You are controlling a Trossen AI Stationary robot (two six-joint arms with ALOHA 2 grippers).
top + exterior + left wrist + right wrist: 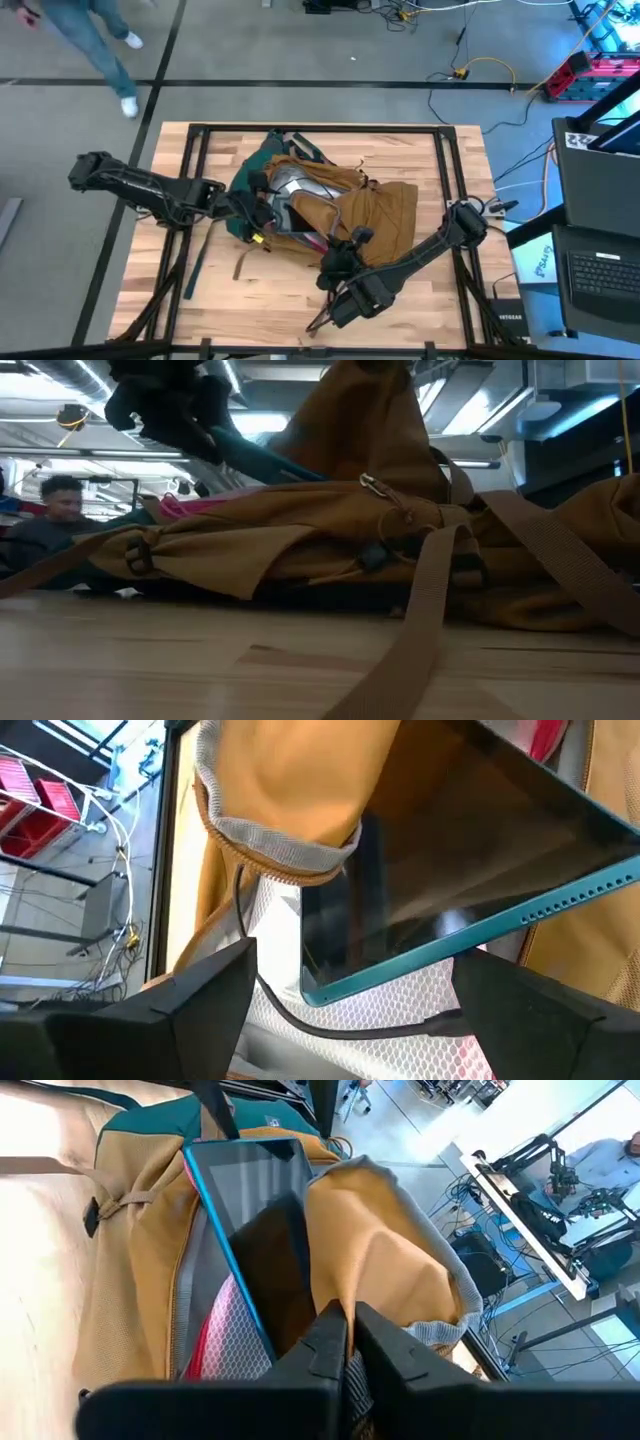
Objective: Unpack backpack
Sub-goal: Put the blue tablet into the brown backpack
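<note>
The tan-brown backpack [375, 205] with a teal base lies on its side mid-table, mouth open toward the left. A dark tablet with a teal edge [250, 1190] sticks out of the mouth, tilted, above a clear mesh pouch with pink trim [225, 1345]. My left gripper [350, 1010] is open at the mouth, one finger on each side of the tablet's near corner [320, 995], not visibly touching it. My right gripper [348, 1345] is shut on the backpack's upper flap. A black cable [330, 1020] runs under the tablet. My right gripper pinches the rim of the backpack's upper flap [400, 1315], tan fabric with grey lining, between its two fingers. It comes slanting down from the table's right side. The flap is raised clear of the rest of the bag and stands up as a peak [370, 420].
Loose tan webbing straps [430, 610] trail over the near tabletop, and a teal strap [195, 265] lies at the near left. Black frame rails [190, 150] run along the table's sides. A person [55, 510] sits beyond the table. A laptop [600, 270] stands at the right.
</note>
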